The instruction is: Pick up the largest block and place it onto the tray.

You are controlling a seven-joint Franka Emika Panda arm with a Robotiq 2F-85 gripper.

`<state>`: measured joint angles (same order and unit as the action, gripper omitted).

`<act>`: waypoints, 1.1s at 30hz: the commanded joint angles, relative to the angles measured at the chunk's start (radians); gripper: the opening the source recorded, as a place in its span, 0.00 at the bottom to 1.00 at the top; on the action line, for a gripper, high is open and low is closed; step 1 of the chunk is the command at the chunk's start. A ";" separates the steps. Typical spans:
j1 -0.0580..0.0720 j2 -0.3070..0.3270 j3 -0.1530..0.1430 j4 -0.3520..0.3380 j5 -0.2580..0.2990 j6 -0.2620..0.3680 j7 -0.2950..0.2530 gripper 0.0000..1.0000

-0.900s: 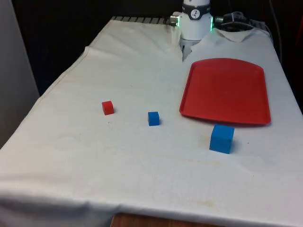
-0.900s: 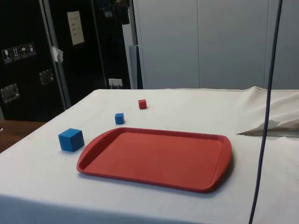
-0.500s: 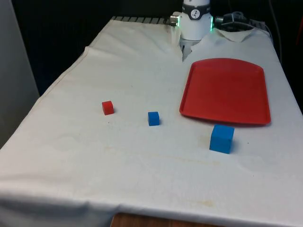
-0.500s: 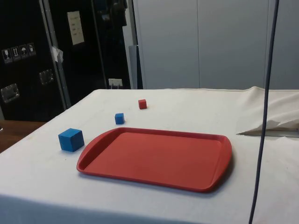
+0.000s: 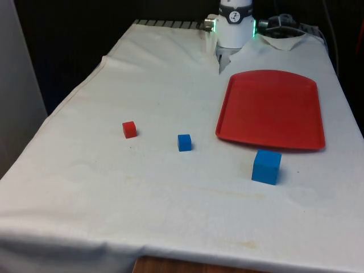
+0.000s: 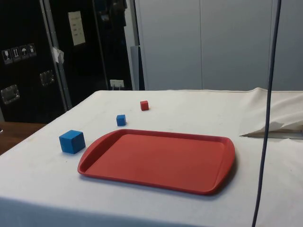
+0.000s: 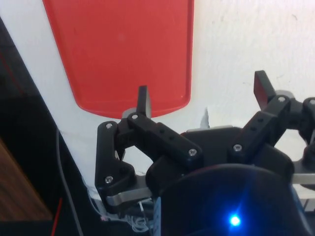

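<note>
My gripper [image 7: 204,96] hangs high above the table with its jaws spread wide and nothing between them. One fingertip [image 7: 142,97] sits over the rounded end of the red tray [image 7: 118,49]; the other lies over bare white cloth [image 7: 246,39] beside the tray.

The big blue block [image 5: 266,166] rests on the cloth just off the tray's near edge in the front view, close to the tray [image 5: 272,109] but not touching it, towards the front view's right. In the side view the same block [image 6: 72,141] stands just beside the tray's curved corner [image 6: 158,161], with a strip of cloth between them. It sits flat on one face.

The small blue block [image 5: 184,142] lies further to the front view's left, apart from the tray, and the small red block [image 5: 129,129] lies beyond it, further left again. In the side view the small blue one [image 6: 121,120] is near the tray's far rim, and the red one [image 6: 144,105] is behind it, well apart from the big block.

The tray is bare, lying flat on the cloth [image 5: 159,85].
</note>
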<state>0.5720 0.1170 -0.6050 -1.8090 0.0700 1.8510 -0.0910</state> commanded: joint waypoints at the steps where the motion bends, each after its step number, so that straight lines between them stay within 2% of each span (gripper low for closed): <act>1: 0.000 0.003 0.001 0.003 0.002 0.005 0.002 1.00; 19: 0.003 0.092 0.019 0.063 0.049 0.135 0.030 1.00; 28: 0.000 0.189 0.024 0.138 0.105 0.184 0.036 1.00; 29: 0.003 0.170 0.021 0.125 0.088 0.172 0.034 1.00; 33: -0.002 0.222 0.025 0.159 0.128 0.204 0.034 1.00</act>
<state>0.5750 0.3310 -0.5840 -1.6580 0.1860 2.0530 -0.0570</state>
